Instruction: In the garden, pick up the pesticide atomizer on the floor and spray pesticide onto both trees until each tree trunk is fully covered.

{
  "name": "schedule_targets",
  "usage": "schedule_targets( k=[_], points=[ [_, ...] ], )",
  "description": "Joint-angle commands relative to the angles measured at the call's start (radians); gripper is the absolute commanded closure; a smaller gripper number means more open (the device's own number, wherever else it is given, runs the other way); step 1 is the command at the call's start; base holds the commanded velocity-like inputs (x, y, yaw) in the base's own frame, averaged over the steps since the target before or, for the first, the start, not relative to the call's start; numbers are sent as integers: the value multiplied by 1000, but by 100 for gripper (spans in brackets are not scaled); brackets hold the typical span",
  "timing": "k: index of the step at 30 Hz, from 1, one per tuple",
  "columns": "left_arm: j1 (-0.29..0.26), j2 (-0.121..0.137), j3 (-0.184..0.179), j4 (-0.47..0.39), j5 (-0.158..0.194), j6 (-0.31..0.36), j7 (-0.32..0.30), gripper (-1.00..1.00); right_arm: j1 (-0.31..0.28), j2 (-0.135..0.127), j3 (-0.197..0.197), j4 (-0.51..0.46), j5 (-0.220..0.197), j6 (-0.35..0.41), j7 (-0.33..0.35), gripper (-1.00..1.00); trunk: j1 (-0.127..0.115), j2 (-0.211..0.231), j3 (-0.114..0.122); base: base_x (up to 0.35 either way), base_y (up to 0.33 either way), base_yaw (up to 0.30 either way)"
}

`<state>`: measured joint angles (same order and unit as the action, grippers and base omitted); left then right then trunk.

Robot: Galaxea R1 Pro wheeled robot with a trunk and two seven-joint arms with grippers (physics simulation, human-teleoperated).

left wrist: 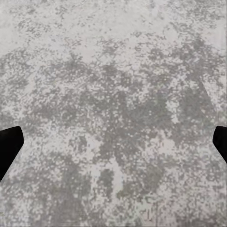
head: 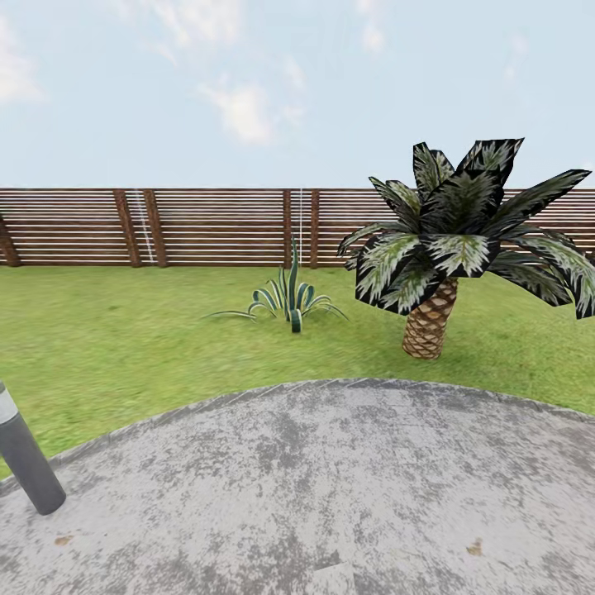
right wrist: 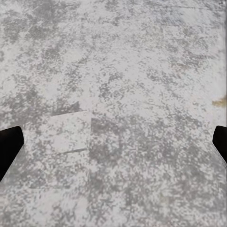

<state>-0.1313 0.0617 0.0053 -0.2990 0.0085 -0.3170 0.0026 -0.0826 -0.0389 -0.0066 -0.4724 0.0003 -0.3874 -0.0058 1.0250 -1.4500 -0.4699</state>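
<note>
I'm viewing mottled grey paving (head: 330, 487), green lawn (head: 99, 330), brown slatted fence (head: 215, 227). Scaly-trunked palm (head: 430, 318) and grey bollard (head: 29, 463) are standing ahead. Left gripper (left wrist: 113, 146) and right gripper (right wrist: 113, 146) are hanging wide open, empty.

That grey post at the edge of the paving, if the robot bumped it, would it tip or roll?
The grey post looks planted in the paving, so it probably would not roll. It stands upright, but a hard shove might tilt it. It looks stiff, not floppy.

A short palm (head: 450, 248) with a scaly trunk stands on the grass at the right, a spiky striped plant (head: 289, 299) to its left. A grey post (head: 25, 450) stands at the near left on mottled paving (head: 330, 487)
</note>
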Motion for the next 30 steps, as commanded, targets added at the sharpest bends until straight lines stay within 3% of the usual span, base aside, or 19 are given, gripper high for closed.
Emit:
schedule_targets(
  k=[1,9,20,30],
  points=[
    [-4,5,0,1,0,-8,0,-100,-5,-1,0,-2,0,-1,0,-100,0,0,0,0,0,0],
    [-13,19,1,7,-1,-38,-1,-100,-14,-5,2,-9,0,-2,6,-100,0,0,-1,0,0,-23],
    [-6,21,6,12,4,-37,0,-100,-14,-6,0,-3,0,-1,7,-100,0,0,-6,-58,172,-277],
    [-7,21,77,10,0,-40,-1,-100,-14,-6,0,-4,-2,-1,3,-100,0,0,-11,-56,253,-283]
  ],
)
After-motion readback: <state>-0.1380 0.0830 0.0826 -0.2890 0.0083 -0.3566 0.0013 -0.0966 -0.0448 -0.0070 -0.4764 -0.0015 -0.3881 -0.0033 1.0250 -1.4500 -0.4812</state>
